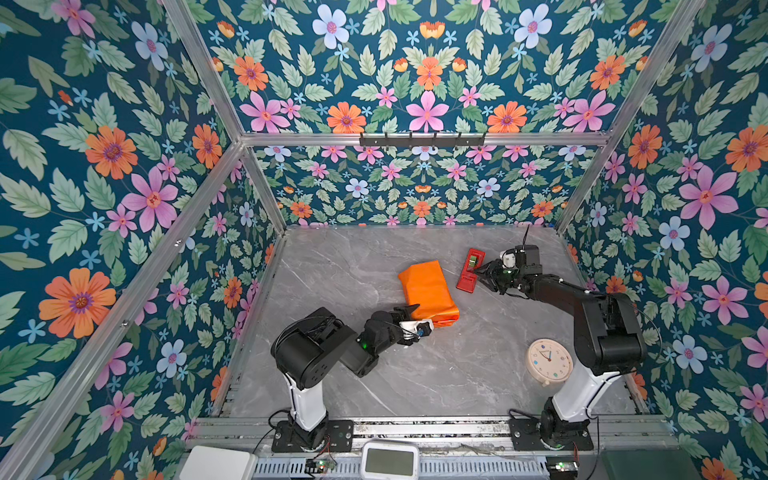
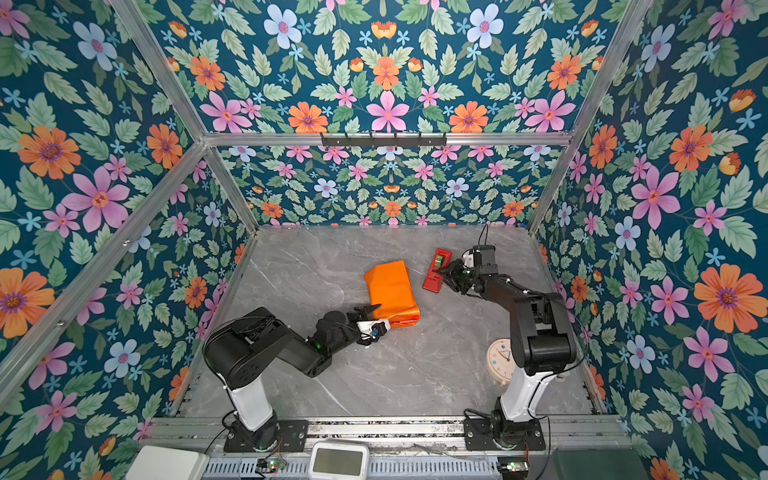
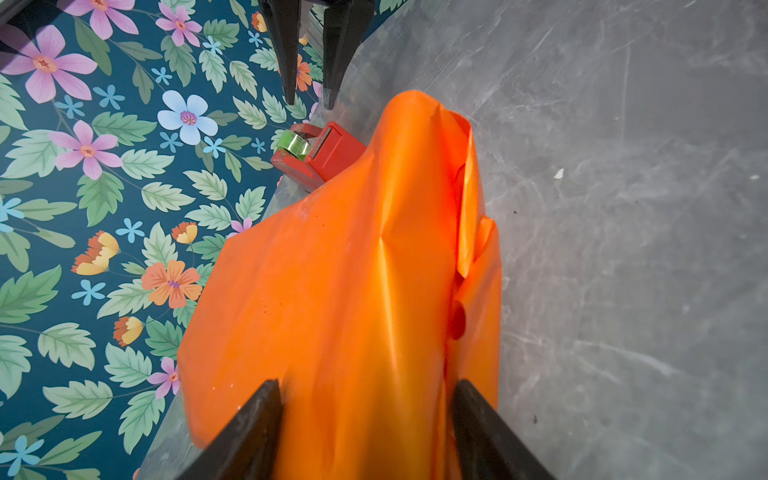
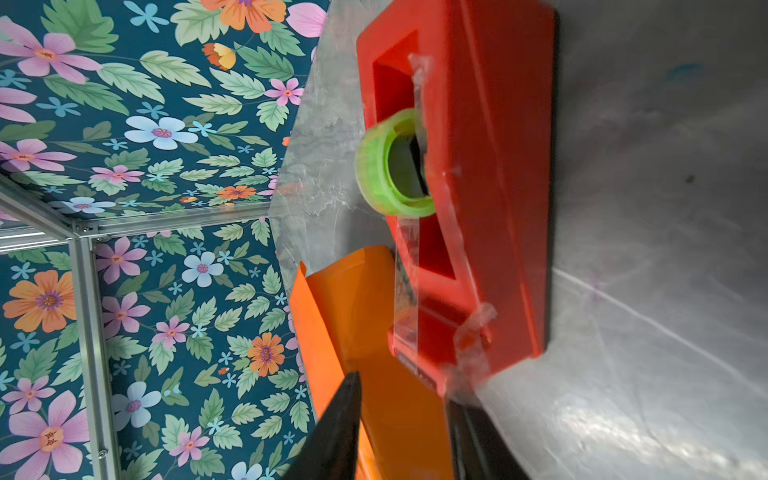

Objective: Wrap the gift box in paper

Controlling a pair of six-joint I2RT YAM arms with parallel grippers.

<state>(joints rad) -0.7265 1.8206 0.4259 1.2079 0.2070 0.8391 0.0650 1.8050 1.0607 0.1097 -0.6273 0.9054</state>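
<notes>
1. Paper (image 1: 428,291): glossy orange side out, folded into a long creased bundle mid-counter (image 1: 332,270), running far to near and a bit skewed. Both top views show the whole bundle (image 2: 390,291).
2. Gift box: hidden. Every view shows only the paper's surface.
3. Left claw (image 1: 424,316) is at the near end of the bundle. In the top views one finger lies over the near-left corner.
4. Only the left wrist view shows the grip. The left claw (image 3: 365,384) has its fingers (image 3: 257,432) spread wide, one against each side of the paper (image 3: 353,291), so it is grasping the paper.
5. The same view shows a loose overlapping flap along one long side, which is hard to make out from above.
6. Red tape dispenser (image 1: 469,270) sits right of the paper, apart from it, on the far-right part of the counter. It carries a green tape roll (image 1: 473,261).
7. Right claw (image 1: 476,276) is just beside the dispenser, tips pointing left at it.
8. The right wrist view adds detail. The right claw (image 4: 403,395) has its jaws partly apart with nothing clearly between them, so it is released. Crumpled clear tape sticks to the dispenser (image 4: 490,187) end next to one finger; contact cannot be told. The roll (image 4: 374,166) is seen close up.
9. Clock (image 1: 548,360) is near-right by the right arm. Its whole face shows in a top view, while in a top view (image 2: 498,359) the arm covers part of it.
</notes>
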